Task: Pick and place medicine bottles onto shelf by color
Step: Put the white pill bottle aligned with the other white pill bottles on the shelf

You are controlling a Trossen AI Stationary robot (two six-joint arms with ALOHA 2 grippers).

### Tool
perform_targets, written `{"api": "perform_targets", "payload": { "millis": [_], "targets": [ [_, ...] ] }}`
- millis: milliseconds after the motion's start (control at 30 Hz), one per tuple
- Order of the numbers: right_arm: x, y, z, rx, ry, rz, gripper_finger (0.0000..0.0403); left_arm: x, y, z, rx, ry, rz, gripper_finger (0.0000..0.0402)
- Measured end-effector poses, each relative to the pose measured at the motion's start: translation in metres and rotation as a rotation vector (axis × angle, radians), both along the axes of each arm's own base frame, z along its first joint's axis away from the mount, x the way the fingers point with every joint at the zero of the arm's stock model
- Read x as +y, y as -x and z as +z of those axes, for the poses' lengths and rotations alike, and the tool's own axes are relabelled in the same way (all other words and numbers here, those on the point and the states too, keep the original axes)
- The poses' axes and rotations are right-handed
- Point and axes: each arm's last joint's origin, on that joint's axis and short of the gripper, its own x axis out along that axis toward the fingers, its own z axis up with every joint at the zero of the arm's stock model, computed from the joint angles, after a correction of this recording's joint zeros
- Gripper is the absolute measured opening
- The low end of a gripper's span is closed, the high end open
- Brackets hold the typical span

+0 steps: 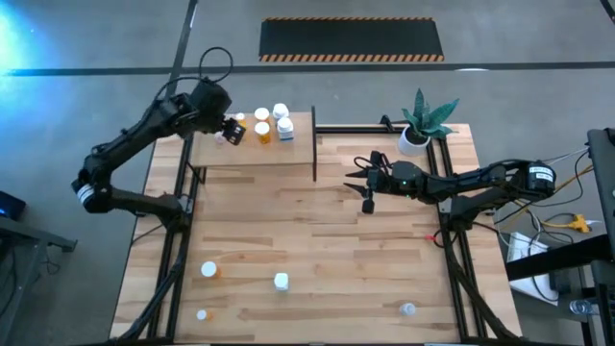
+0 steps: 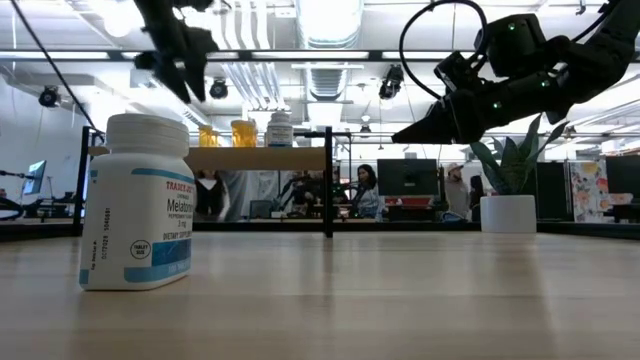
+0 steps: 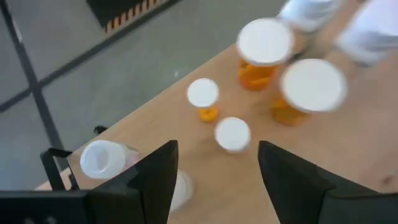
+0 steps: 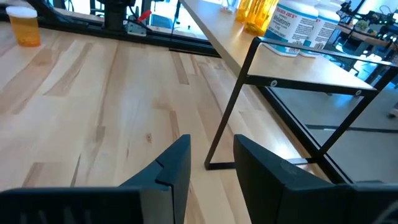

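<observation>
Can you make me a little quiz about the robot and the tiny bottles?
1. True or false: the right end effector is holding a bottle.
2. Which end effector is over the shelf: A) the left end effector, B) the right one, C) neither?
3. Fill in: beside the right arm, at the table's corner, stands a white pot with a green ____.

Key
1. False. Nothing is between its fingers; it hangs over bare tabletop.
2. A. Its fingers are spread above small orange bottles on the shelf.
3. Plant.
</observation>
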Motion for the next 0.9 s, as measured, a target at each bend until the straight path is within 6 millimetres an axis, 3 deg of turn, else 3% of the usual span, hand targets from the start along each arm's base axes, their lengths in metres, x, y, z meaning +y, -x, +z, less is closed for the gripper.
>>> {"api": "perform_targets", "payload": {
  "millis": [267, 467, 667, 900],
  "targets": [
    [-0.003, -0.01, 0.016, -0.087, -0.117, -0.027, 0.0111, -0.055, 0.011, 0.006, -0.178, -0.156, -0.22, 0.0165],
    [-0.003, -0.018, 0.022, -0.026, -0.158, -0.032, 0.0097, -0.094, -0.004, -0.026, -0.268, -0.222, -0.506, 0.0114],
    [0.007, -0.027, 0.029, 0.047, -0.184, 0.001, 0.0049, -0.127, -0.027, -0.07, -0.276, -0.224, -0.776, 0.007],
    [0.028, -0.033, 0.032, 0.077, -0.096, 0.0, 0.001, -0.158, -0.053, -0.104, -0.246, -0.17, -0.936, 0.0036]
  ]
}}
